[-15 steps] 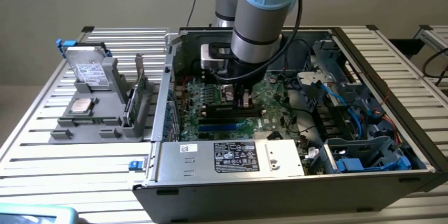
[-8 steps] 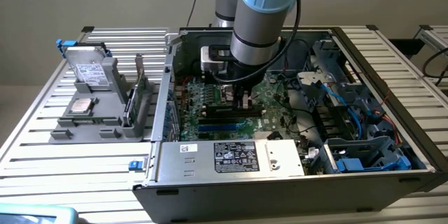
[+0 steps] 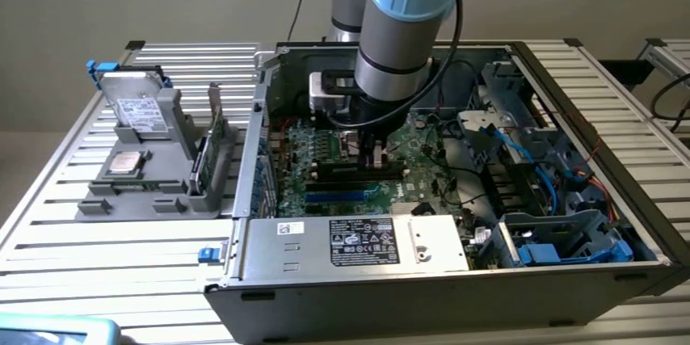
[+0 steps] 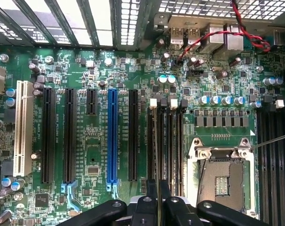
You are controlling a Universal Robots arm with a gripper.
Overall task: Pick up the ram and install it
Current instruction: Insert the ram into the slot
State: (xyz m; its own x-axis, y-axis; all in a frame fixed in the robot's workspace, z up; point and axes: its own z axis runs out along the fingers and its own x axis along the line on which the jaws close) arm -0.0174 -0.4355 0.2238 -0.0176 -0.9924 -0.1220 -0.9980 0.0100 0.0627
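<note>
The slatted metal worktop (image 3: 65, 199) carries a big open PC case (image 3: 431, 296) lying on its side, and the arm (image 3: 405, 30) reaches straight down into it. Along the case's near edge sits a silver box with a label (image 3: 323, 244). Over on the exterior view's left there's a grey holder (image 3: 140, 191) with a hard drive (image 3: 140, 107) standing at the back, a square chip (image 3: 126, 163) lying flat in front of it, and an upright green card (image 3: 219, 139) along its side.

Inside the case the green motherboard (image 4: 86, 136) is all laid out: a white slot (image 4: 22, 127), a few long black ones, a blue slot (image 4: 112, 136), then a tight bank of black memory slots (image 4: 167, 136) right beside the open CPU socket (image 4: 222, 174). A red wire (image 4: 213, 35) loops past the rear ports.

The tool (image 4: 157, 202) hangs just over that memory bank, fingers pinched nearly together on a thin dark strip seen edge-on, which looks like the ram (image 4: 157, 184). So the ram is in the tool's grip, lined up lengthwise with the memory slots. Can't tell whether it's touching a slot.
</note>
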